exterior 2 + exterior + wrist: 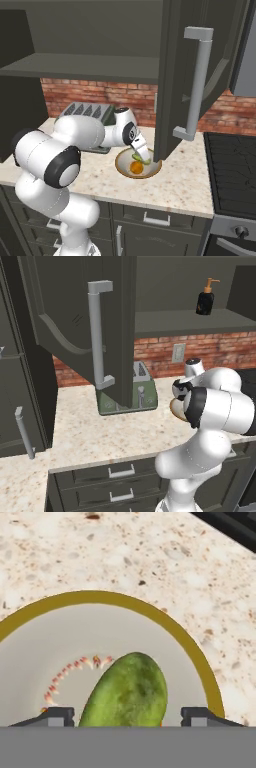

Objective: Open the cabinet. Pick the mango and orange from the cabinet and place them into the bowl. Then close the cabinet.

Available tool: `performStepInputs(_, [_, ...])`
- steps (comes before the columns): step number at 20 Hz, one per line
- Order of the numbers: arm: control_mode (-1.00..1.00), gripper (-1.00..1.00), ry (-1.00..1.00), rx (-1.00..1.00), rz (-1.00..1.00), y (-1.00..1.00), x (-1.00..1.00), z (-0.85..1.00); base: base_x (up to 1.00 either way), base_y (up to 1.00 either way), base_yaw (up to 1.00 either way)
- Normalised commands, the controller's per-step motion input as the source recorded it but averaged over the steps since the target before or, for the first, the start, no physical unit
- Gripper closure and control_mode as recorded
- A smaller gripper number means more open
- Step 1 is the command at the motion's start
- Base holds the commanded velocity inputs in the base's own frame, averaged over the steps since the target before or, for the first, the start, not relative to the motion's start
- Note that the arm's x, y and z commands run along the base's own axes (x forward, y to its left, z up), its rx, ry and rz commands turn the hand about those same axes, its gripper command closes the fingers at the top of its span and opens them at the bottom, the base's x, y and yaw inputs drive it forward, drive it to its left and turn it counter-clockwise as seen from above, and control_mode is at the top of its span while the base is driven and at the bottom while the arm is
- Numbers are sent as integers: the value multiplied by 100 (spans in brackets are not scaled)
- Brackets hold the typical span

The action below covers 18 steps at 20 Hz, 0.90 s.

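Observation:
The cabinet (pixel 172 75) hangs open, its doors (pixel 60 301) swung out over the counter. The bowl (pixel 124 169), cream with a tan rim (pixel 100 597), sits on the counter beneath it. The round orange (pixel 136 168) lies in the bowl. My gripper (pixel 143 157) hangs just above the bowl, tilted down. Between its fingers is the green-yellow mango (pixel 127 692), low over the bowl's inside. In the hand view my gripper (pixel 128 713) is open, with both fingertips (pixel 57 714) standing a little clear of the mango's sides.
A toaster (pixel 131 391) stands against the brick wall left of the bowl. A dark soap bottle (pixel 205 300) sits on the cabinet shelf. The open right door with its silver handle (pixel 196 85) hangs close above the bowl. A stove (pixel 232 160) lies to the right.

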Motion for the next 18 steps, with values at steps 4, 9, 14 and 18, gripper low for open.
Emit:
performStepInputs(4, [-100,-100,-1,0,0,0,0,22,0,0,0])
performStepInputs(9, [-100,-100,0,0,0,0,-2,45,0,0,0])
performStepInputs(14, [-100,-100,0,0,0,0,-28,63,0,0,0])
performStepInputs(18, [-100,-100,1,0,0,0,-59,36,0,0,0])
